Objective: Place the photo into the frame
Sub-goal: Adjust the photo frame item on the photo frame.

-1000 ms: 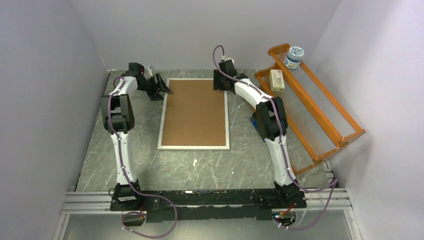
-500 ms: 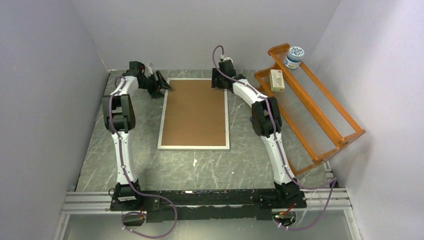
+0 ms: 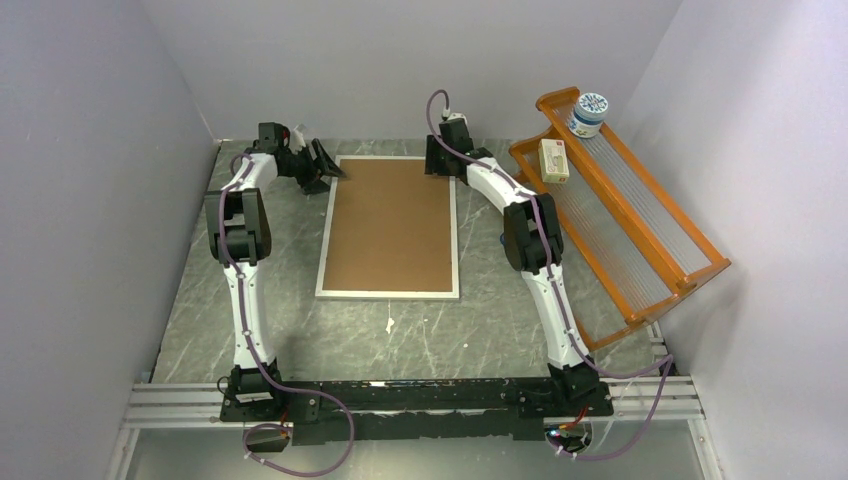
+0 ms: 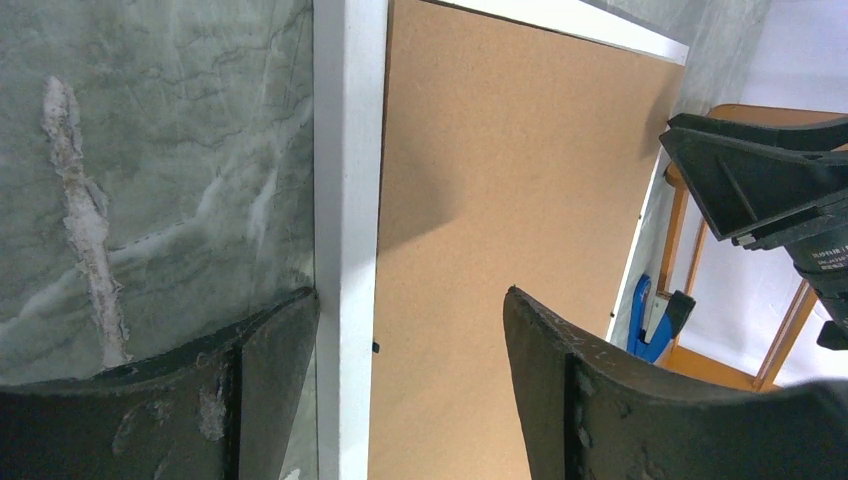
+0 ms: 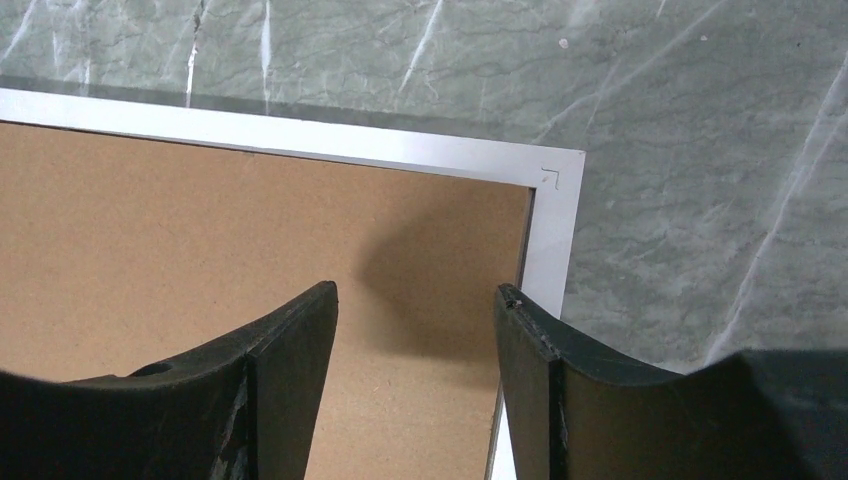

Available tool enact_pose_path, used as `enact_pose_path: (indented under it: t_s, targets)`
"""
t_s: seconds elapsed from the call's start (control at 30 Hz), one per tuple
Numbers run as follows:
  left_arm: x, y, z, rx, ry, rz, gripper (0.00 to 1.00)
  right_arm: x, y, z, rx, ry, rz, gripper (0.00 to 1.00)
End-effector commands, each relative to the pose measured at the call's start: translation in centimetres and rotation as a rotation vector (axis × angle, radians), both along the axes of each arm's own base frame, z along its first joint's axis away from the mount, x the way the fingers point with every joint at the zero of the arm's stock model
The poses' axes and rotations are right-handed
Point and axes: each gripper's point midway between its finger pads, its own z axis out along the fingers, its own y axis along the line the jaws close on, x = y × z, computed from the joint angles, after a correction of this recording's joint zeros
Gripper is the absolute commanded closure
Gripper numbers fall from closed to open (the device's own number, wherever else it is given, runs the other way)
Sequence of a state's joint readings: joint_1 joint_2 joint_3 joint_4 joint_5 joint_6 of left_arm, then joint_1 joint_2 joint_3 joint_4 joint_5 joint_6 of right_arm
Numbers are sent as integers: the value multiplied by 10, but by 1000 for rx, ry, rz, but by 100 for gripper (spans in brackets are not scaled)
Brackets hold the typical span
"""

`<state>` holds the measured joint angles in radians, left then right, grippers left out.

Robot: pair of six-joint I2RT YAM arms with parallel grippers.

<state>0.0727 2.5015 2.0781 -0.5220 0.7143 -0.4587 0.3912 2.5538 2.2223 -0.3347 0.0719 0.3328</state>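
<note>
The frame [image 3: 325, 240] lies flat on the table, its thin silvery-white rim around a brown backing board [image 3: 390, 225]. The photo is hidden. My left gripper [image 3: 330, 168] is open at the frame's far left corner; in the left wrist view [image 4: 410, 300] its jaws straddle the white rim [image 4: 348, 200]. My right gripper [image 3: 437, 166] is open over the far right corner; in the right wrist view [image 5: 415, 295] its jaws stand over the board [image 5: 200, 240] and the rim [image 5: 555, 220].
An orange wooden rack [image 3: 640, 220] stands at the right, with a round tub [image 3: 588, 112] and a small box [image 3: 553, 158] on it. A small white scrap [image 3: 389, 324] lies on the table [image 3: 280, 330] near the frame's front edge. Walls close the back and sides.
The right gripper has moved slightly left and away, onto the frame's far right corner. The left gripper has shifted slightly at the far left corner.
</note>
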Motion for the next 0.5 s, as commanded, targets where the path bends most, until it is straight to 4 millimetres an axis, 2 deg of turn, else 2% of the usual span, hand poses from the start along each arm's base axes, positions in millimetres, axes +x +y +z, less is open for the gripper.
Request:
enact_pose_path:
  t_s: [0.0,0.13,0.23,0.33,0.47]
  targets:
    - [-10,-2,-49,45,74,-14,25,5,-2,22,35,-33,6,38]
    - [-9,9,-44,100,72,-3,25,18,-13,82,95,-135,-50,34]
    - [-10,26,-31,138,68,25,24,22,-25,105,112,-168,-91,32]
    - [-13,45,-7,163,54,69,22,21,-36,106,94,-164,-120,27]
    - [-34,55,14,182,52,80,20,13,-48,83,69,-100,-147,23]
